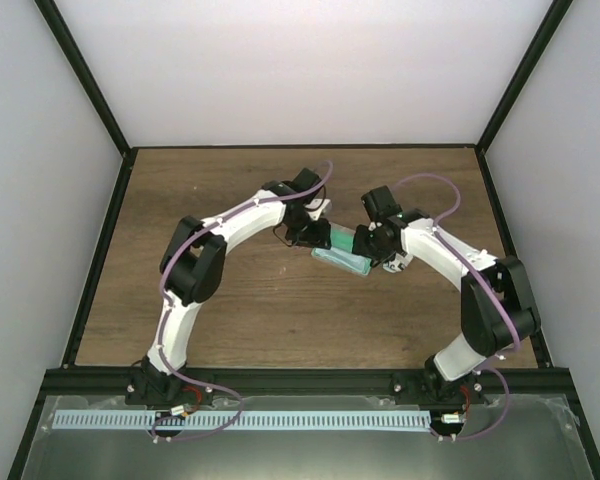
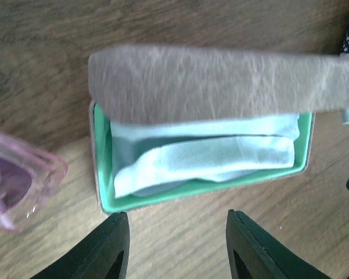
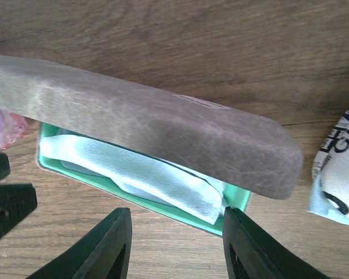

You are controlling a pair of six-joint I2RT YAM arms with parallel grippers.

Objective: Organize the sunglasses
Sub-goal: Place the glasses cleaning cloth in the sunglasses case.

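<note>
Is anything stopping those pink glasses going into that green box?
A folded light blue cloth already fills the green-lined case, and its brown lid hangs partly over the opening. The pink sunglasses lie just beside it.

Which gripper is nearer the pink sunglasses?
The left gripper: the pink sunglasses lie on the table just beside its open fingers. From the right gripper they show only as a pink corner past the far end of the green-lined case.

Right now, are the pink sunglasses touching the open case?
Apart. The left wrist view shows a strip of table between the pink sunglasses and the open case.
</note>
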